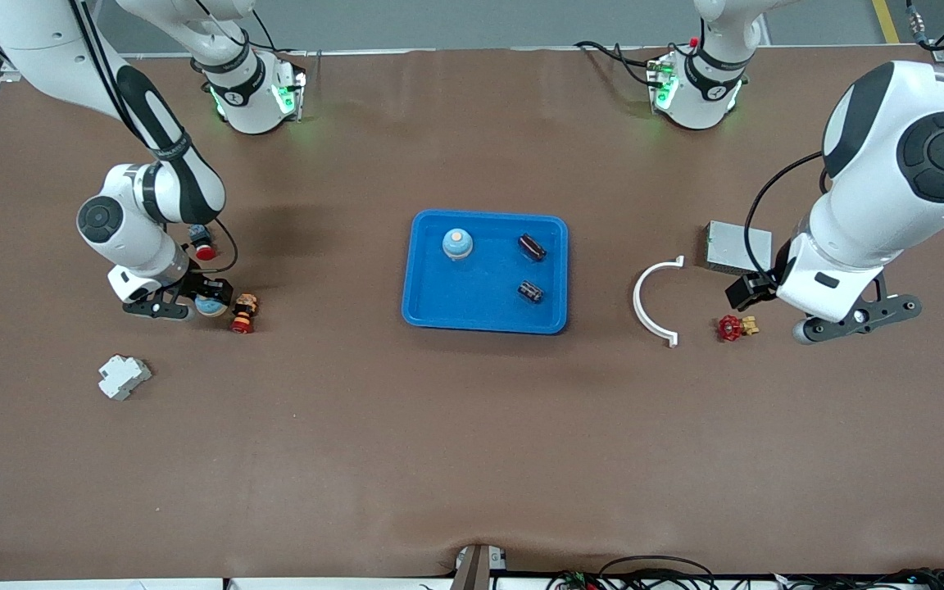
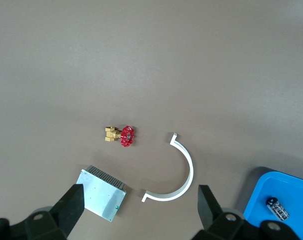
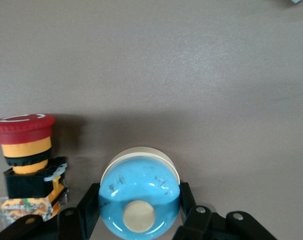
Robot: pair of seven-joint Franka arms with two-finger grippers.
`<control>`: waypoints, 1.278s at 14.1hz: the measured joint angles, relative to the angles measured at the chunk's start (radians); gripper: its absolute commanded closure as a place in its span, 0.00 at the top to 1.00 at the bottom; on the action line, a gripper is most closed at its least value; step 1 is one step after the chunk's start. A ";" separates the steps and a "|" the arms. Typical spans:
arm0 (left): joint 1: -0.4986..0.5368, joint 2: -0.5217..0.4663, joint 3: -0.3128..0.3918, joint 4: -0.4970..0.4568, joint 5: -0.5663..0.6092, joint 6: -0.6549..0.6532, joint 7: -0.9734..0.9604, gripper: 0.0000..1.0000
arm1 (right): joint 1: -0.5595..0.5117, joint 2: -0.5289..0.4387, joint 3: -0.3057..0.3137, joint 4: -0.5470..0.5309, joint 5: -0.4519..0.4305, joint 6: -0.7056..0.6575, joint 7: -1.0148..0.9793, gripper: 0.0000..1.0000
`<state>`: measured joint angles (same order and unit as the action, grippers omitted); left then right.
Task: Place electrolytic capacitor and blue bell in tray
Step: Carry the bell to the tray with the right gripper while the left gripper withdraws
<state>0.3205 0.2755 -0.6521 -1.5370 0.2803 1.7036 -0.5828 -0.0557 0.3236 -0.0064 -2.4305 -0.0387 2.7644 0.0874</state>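
Closed on a second blue bell (image 3: pixel 139 200) at the tray's (image 1: pixel 423 295) nine o'clock is the right gripper (image 1: pixel 208 305), while one bell (image 1: pixel 457 243) and two electrolytic capacitors (image 1: pixel 531 247) are already held in the tray, and the left gripper (image 2: pixel 141 212) is kept waiting, spread open, over the white clip (image 1: pixel 655 301).

Bright, even overhead light; soft shadows under both arms; all views sharp.
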 measured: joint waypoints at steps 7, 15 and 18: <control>0.000 -0.029 0.000 0.001 0.000 -0.023 0.032 1.00 | 0.111 -0.152 0.009 0.118 0.002 -0.383 0.182 0.00; 0.000 -0.036 0.002 0.002 0.000 -0.041 0.038 1.00 | 0.448 -0.186 0.025 0.292 0.116 -0.513 0.729 0.00; 0.000 -0.037 0.002 0.027 0.000 -0.060 0.038 1.00 | 0.523 -0.145 0.025 0.350 0.118 -0.513 0.880 0.00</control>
<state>0.3208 0.2384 -0.6505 -1.5097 0.2803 1.6432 -0.5451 0.4669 0.1786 0.0182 -2.0801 0.0795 2.2518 0.9672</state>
